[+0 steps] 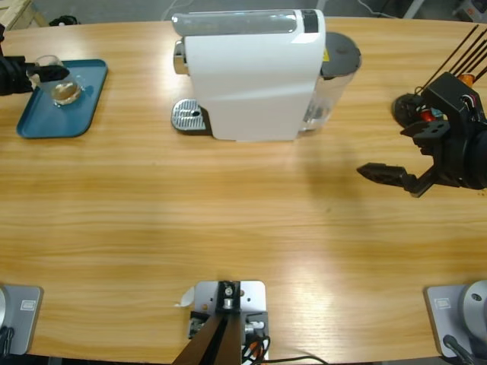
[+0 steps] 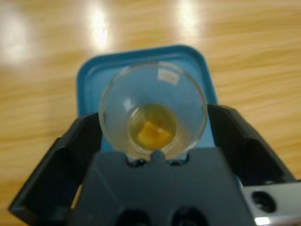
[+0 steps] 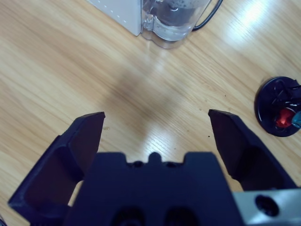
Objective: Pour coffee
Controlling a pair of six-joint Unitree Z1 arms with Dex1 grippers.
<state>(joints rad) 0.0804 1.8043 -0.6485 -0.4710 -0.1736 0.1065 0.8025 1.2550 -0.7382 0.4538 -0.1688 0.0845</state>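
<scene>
A clear glass cup (image 1: 55, 79) shows upright against the blue tray (image 1: 80, 114) at the far left. A shallow pool of pale brown coffee (image 1: 66, 93) lies in its bottom. My left gripper (image 1: 50, 74) is open around the cup. In the left wrist view the cup (image 2: 153, 80) sits between the two black jaws of the left gripper (image 2: 153, 115), with the coffee (image 2: 151, 127) at its base and the tray (image 2: 94, 70) behind. Whether the cup rests on the tray I cannot tell. My right gripper (image 1: 392, 150) hangs open over bare wood at the right, also seen as the right gripper (image 3: 156, 117), holding nothing.
The white coffee machine (image 1: 255, 84) stands at the back middle, its metal drip grate (image 1: 188, 115) on the left and a clear water tank (image 1: 335, 76) on the right. The tank (image 3: 171, 19) shows ahead of the right gripper. A black capsule holder (image 3: 278, 113) sits nearby.
</scene>
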